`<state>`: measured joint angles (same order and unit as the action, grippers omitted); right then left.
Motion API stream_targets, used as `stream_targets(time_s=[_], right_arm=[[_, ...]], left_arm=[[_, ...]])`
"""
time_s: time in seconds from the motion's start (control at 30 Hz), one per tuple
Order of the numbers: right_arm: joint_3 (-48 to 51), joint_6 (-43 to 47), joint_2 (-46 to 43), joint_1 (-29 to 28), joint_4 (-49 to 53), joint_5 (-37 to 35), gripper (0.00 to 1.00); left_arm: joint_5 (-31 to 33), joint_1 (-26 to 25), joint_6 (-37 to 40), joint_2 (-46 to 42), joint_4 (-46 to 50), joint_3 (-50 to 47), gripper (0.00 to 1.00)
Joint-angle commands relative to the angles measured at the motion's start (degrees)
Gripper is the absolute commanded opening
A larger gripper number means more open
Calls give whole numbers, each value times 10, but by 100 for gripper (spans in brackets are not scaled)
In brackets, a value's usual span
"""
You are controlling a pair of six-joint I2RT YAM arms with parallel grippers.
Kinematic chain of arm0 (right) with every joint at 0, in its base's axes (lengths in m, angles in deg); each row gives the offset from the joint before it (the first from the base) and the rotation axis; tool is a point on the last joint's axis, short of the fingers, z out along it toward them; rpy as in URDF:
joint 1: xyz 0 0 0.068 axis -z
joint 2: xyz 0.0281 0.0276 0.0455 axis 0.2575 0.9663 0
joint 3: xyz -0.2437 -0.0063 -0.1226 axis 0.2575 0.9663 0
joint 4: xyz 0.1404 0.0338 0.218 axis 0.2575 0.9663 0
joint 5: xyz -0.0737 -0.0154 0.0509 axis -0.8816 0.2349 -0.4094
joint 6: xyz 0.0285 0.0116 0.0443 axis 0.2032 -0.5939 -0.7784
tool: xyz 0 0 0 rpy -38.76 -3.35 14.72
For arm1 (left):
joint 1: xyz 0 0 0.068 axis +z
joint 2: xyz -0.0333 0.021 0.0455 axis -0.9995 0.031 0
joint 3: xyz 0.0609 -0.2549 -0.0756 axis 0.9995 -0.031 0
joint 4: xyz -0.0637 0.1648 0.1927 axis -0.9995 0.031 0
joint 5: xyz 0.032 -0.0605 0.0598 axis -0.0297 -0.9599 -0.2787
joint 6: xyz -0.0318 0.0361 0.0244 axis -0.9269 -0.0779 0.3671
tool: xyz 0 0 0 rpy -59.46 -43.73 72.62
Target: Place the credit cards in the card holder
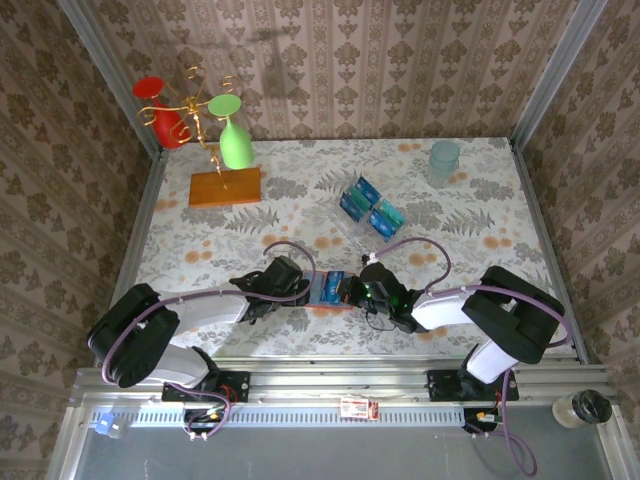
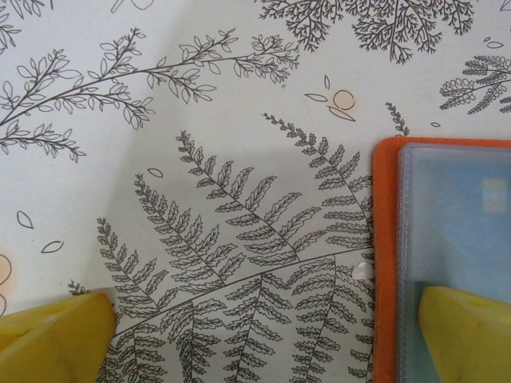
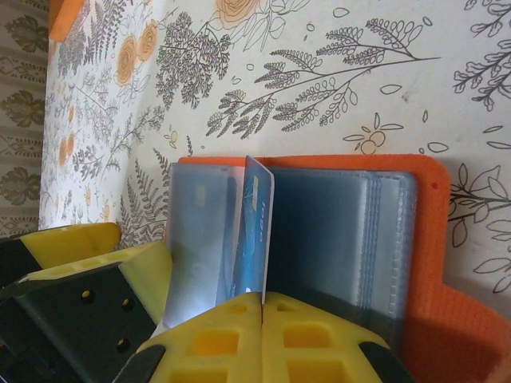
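Resting the card holder (image 1: 328,292) open on the table (image 1: 480,230), near its front edge, orange-red cover down and grey-blue sleeves facing up. Pinching a blue credit card (image 3: 255,231) in the right gripper (image 3: 263,307), fingers clamped together on its lower edge. Standing that card on edge over the holder's middle, beside a raised clear sleeve (image 3: 196,239). Spreading the left gripper (image 2: 263,343) wide, grasping nothing: one finger (image 2: 467,335) over the holder's sleeve, the other over bare tablecloth. Showing the other credit cards (image 1: 368,208), dark blue and teal, close together toward the back.
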<state>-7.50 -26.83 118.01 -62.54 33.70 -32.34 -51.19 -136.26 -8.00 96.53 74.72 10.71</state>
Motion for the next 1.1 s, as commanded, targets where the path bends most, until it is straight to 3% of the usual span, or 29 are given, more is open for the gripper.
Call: stream_targets(time_s=[0.0, 1.07], right_arm=[[2, -2, 13, -4, 22, -25, 0], [0, -4, 39, -16, 5, -4, 0]], left_arm=[[-8, -2, -11, 12, 45, -23, 100], [-10, -2, -13, 10, 42, -26, 100]])
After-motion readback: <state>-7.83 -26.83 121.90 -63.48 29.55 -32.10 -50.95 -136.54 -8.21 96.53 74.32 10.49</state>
